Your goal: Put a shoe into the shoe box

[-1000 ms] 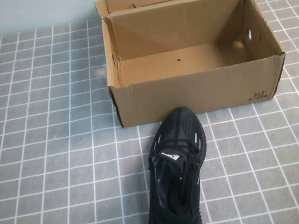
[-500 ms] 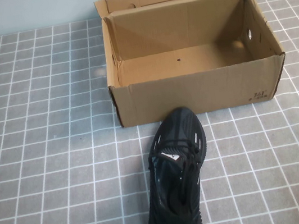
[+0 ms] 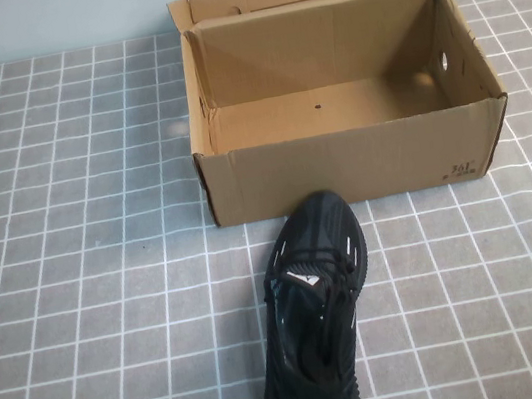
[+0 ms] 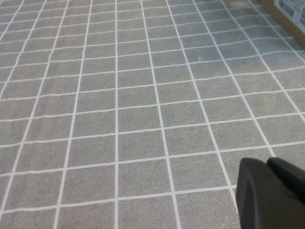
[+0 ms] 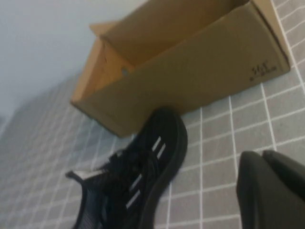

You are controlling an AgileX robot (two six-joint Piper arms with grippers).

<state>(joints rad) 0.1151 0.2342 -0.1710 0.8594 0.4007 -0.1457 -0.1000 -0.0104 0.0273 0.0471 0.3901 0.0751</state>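
Heel of shoe (image 3: pixel 316 323) cut off by near edge of high view; toe end fully visible. Left gripper (image 4: pixel 269 193) only a dark block in a corner of left wrist view, fingers pressed together, nothing between them, hovering over bare gridded table (image 4: pixel 119 109); a sliver of box (image 4: pixel 286 14) corner with a barcode label clipped at the frame edge there. Right gripper (image 5: pixel 271 188) likewise a dark blurred mass in right wrist view, closed and empty, well above table near shoe (image 5: pixel 133 181), not touching it. Neither arm properly seen in high view, just a tiny dark speck at near left corner, unidentifiable. Print on box front corner too small to read. Versus earlier frames: shoe, box, left gripper same place; right gripper higher, shifted sideways and turned. Shoe: black mesh sneaker, black laces, small white side stripes, white tag on tongue, ridged black sole edge at heel; upright on table, toe pointing at box (image 3: pixel 351 161) front wall, just short of it or touching, cannot tell which. Outside box, not inside. Box: brown corrugated cardboard, open, lid flap standing up at far side, round hole in right end wall, interior empty apart from a small dark dot on floor. Table (image 3: pixel 78 290): grey squares, white grid lines.
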